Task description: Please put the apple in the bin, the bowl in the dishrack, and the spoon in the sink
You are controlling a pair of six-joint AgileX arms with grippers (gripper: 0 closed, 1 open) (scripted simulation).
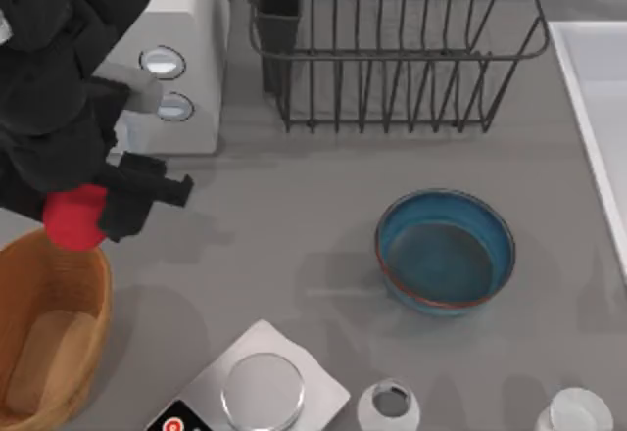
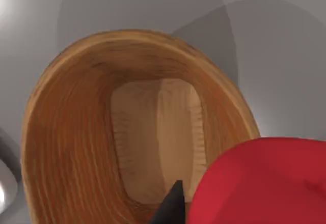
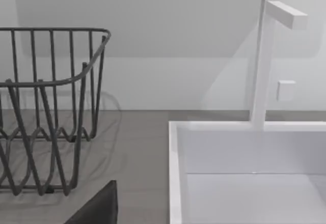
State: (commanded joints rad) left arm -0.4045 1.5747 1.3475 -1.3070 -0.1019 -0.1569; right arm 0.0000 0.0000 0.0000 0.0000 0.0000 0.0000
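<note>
The left gripper [image 1: 93,214] holds the apple [image 1: 74,217], smooth, rigid and apt to slip, clamped across its middle above the bin [image 1: 59,299].

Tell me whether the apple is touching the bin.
Apart. In the left wrist view the apple, held in the left gripper, hangs above the bin, whose floor lies well below.

No legible text or labels

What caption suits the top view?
Left hand holds the apple above the bin's rim.
</note>
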